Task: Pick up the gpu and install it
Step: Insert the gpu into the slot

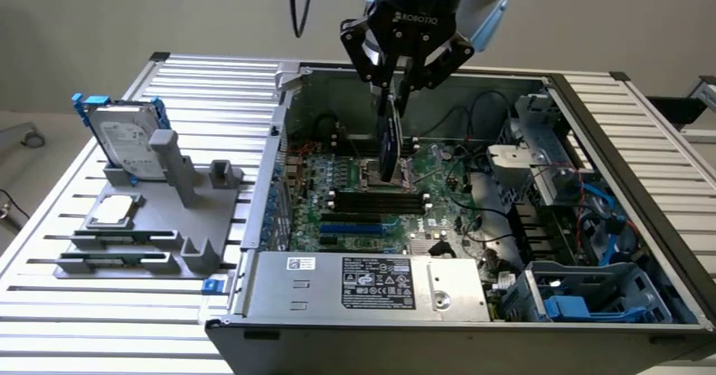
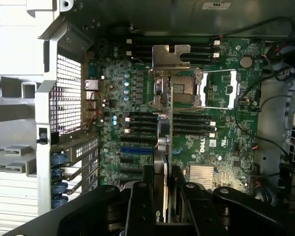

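So the pincer (image 1: 394,85) is clamped partway shut on the gpu (image 1: 388,140), which hangs edge-down right below it, over the motherboard (image 1: 370,195) inside the open case (image 1: 272,174). Imo hold it dead vertical and square, no twisting or tilting.

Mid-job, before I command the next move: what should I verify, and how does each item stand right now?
1. Pincer closed on the gpu: ok.
2. gpu hanging on edge, silver bracket end sideways: ok.
3. gpu inside the open case, over the motherboard: ok.
4. gpu seated in a slot: not ok, it hangs free above the board.
5. gpu lined up with the blue slots: cannot tell.
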`<state>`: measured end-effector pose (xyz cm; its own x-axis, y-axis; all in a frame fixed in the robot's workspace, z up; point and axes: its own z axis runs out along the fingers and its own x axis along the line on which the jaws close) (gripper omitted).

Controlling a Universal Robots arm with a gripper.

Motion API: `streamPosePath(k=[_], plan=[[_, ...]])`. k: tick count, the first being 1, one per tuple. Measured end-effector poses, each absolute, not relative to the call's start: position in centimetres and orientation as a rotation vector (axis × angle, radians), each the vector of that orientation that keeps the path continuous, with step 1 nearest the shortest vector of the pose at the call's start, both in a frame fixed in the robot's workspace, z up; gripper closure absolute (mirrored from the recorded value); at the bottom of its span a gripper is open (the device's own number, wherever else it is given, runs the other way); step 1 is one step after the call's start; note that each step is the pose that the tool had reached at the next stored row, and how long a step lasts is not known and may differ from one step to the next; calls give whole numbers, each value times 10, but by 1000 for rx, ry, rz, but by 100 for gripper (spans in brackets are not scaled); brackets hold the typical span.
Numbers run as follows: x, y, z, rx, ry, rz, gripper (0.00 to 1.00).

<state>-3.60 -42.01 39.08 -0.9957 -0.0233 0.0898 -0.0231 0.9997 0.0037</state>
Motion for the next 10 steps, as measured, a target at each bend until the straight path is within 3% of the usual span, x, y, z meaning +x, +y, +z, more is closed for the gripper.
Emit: streamPosePath(k=[10], plan=[[-36,-420,391,35,-3051,-4,74]])
